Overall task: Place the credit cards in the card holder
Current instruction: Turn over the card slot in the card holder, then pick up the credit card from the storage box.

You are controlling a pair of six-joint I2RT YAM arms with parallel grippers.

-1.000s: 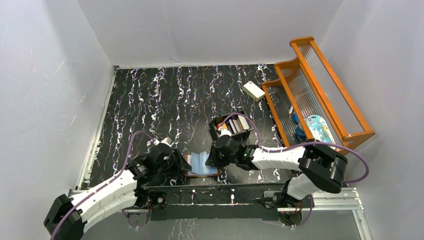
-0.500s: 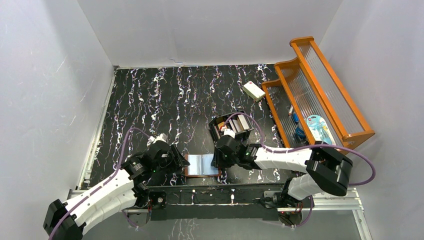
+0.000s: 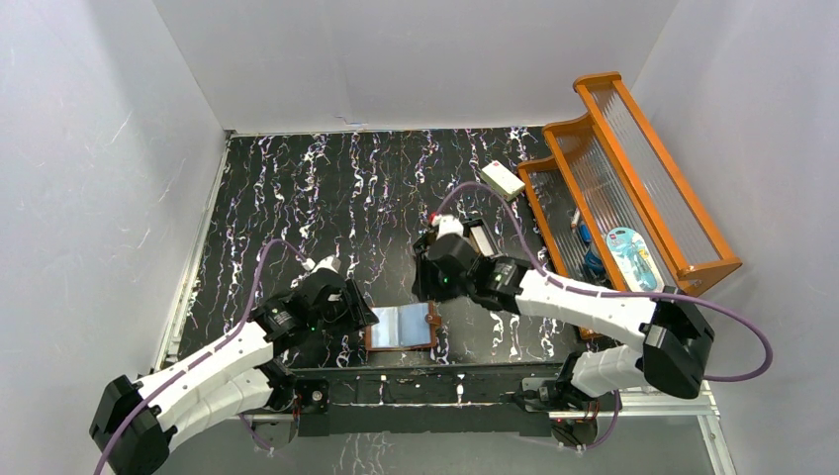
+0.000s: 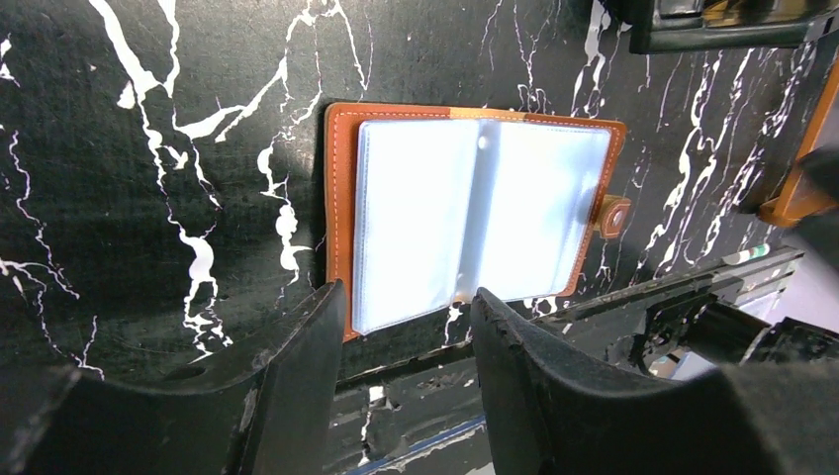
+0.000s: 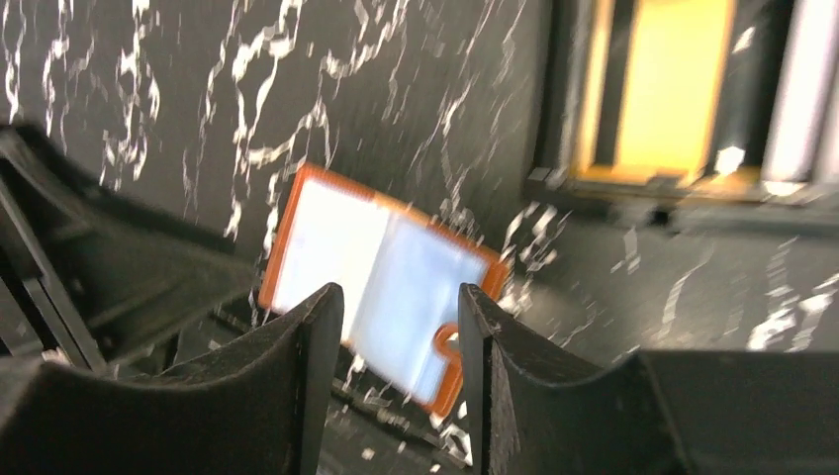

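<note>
Fingers [image 4: 297, 376] of my left gripper [image 4: 408, 297] stand apart, empty, at six o'clock of the open card holder [image 4: 475, 213] on its camera, my right gripper [image 5: 401, 292] likewise on its own, and overhead they sit at its nine and one.

The card holder [image 4: 475, 218] looks like stitched tan leather around glossy plastic sleeves. The worktop [image 4: 129, 228] is smooth, black and marble-veined. The left fingers [image 4: 287, 376] are matt black.
</note>
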